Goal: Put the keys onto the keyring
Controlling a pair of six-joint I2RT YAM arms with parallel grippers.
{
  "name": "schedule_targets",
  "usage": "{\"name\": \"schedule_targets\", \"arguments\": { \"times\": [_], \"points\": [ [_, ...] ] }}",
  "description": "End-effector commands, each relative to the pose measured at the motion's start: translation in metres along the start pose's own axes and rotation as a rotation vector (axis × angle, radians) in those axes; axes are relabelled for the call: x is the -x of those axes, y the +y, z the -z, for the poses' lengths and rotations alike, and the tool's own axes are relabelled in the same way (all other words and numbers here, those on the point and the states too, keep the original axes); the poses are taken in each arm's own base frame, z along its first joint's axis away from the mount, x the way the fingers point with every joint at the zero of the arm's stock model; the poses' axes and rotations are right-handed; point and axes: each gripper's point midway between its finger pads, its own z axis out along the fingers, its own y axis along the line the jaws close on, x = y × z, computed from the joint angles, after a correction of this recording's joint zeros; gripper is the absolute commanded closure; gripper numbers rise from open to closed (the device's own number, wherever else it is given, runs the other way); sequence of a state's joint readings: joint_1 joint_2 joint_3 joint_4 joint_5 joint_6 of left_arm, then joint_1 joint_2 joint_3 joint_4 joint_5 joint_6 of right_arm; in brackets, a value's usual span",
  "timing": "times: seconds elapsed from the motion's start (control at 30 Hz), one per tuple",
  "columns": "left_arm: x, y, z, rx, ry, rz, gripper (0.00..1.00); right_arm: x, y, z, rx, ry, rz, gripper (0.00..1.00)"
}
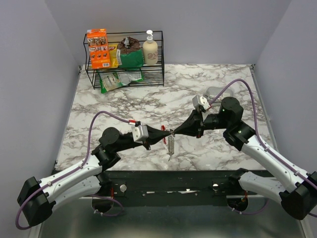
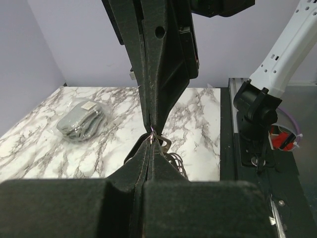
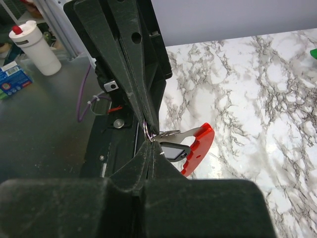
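- Well forward of the wire rack, over the near side of the bench, the keyring hangs in the air between the two arm tips. Its gray ridged part dangles down.
- The left claw is pressed together on the keyring's end, right at the small wire loop.
- The right claw is pressed together too, nose to nose with the left one. From the wrist views it looks like it's pinching that same loop.
- A small dark stubby piece sits tight against the red side. I'd guess that's the key, but I can't tell if it's actually threaded on the loop.
- My read is that this is the fiddly bit, working the key onto the loop with both tips crowded on one tiny wire.
- To do it well, I'd treat one claw as the fixed anchor and let only the other make small moves.
- Don't pull the tips apart hard. A wire that thin would probably slip out, and the whole thing would drop to the bench.
- The dangling gray part could also swing and twist the loop.
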State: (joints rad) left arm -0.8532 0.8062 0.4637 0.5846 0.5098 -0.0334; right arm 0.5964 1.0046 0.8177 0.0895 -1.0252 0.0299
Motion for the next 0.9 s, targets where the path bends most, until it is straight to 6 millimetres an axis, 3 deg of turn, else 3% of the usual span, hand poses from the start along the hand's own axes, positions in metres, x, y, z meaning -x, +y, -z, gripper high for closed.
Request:
{"name": "schedule_targets", "arguments": {
  "times": [0.0,0.87],
  "points": [
    [0.026,-0.001,-0.001,-0.011,-0.055,-0.058,1.0,0.003,0.003,0.0,0.006,-0.012,0.041,0.99],
    [0.034,-0.002,0.003,-0.013,-0.058,-0.098,1.0,-0.031,-0.013,-0.002,-0.038,0.053,0.015,0.99]
  ]
}}
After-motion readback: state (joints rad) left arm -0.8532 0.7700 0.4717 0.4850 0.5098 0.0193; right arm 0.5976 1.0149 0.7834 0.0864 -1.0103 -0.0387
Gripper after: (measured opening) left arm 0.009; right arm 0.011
